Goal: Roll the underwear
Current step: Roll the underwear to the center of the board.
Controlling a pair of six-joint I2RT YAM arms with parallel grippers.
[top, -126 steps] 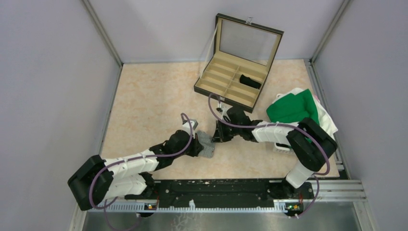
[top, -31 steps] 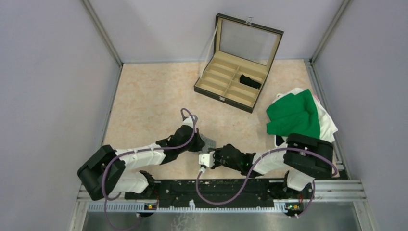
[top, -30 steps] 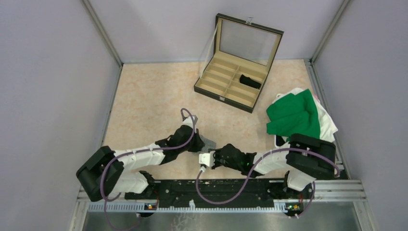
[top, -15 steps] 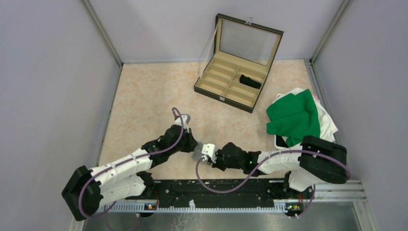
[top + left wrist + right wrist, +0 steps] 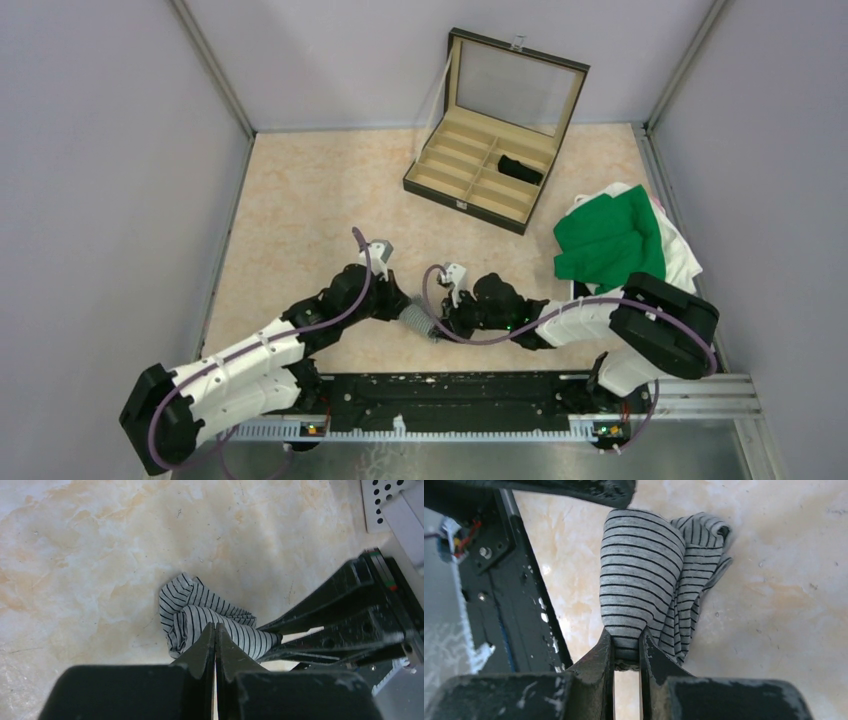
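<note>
Clamped between the fingers of the right gripper (image 5: 626, 647): one end of the striped grey underwear (image 5: 639, 580), bunched into a loose roll, with a slacker fold resting on the marbled table (image 5: 300, 200) just to that gripper's right in its wrist view. Facing the roll from the opposite side: left gripper (image 5: 215, 632), fingers pressed together, tips raised clear of the fabric. Well beyond both grippers, toward the far wall: open compartmented case (image 5: 460, 206), lid (image 5: 520, 85) upright, black underwear (image 5: 520, 168) tucked into one compartment of the right-hand column. Off to the right, past the right gripper's arm: green cloth (image 5: 610, 235) heaped on white cloth (image 5: 685, 255).
</note>
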